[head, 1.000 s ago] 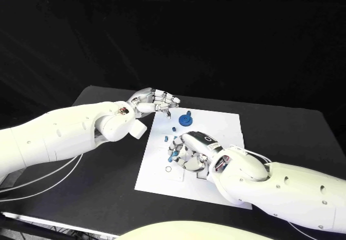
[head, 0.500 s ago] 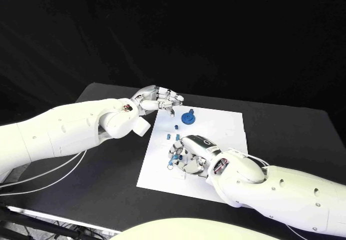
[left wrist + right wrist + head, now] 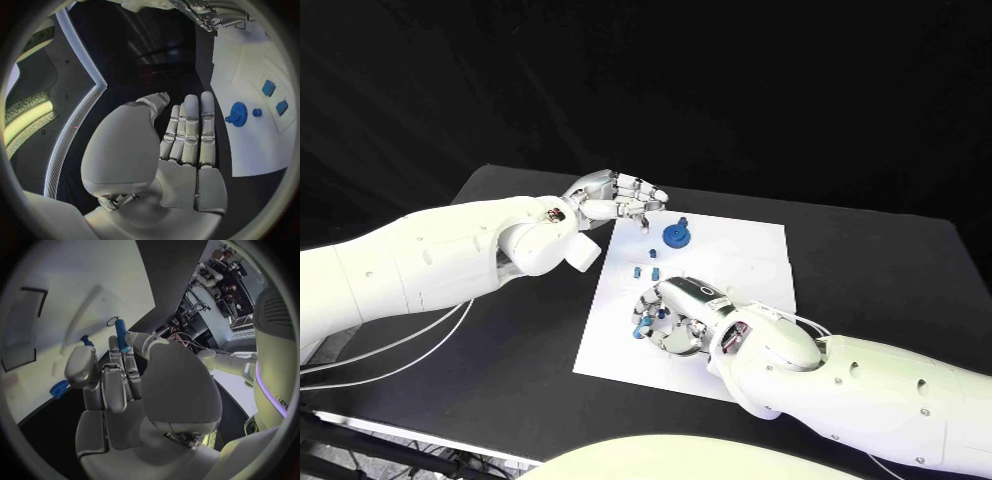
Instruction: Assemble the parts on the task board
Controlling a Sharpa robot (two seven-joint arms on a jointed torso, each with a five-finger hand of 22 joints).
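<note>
The white task board (image 3: 740, 262) lies mid-table. A blue round gear-like part (image 3: 675, 236) stands near its far edge, also seen in the left wrist view (image 3: 238, 113). Small blue parts (image 3: 645, 270) sit in the board below it. My right hand (image 3: 681, 314) is held above the board's near-left area, fingers curled; in the right wrist view a blue peg (image 3: 120, 335) sticks out between its thumb and fingers, seemingly pinched. Beside it are a small ring (image 3: 112, 321) and another blue piece (image 3: 59, 388). My left hand (image 3: 619, 196) hovers over the far-left corner, fingers straight and holding nothing (image 3: 187, 135).
The black table (image 3: 516, 330) surrounds the board, with bare room to its left and right. The board's right half (image 3: 762, 285) is bare white. A white rectangle with black corner marks shows on the board ahead of the right hand. White cables (image 3: 387, 350) hang off the left arm.
My right hand has slid slightly toward the board's near-left with the blue peg at its fingers. The left hand stays hovering at the far-left corner.
</note>
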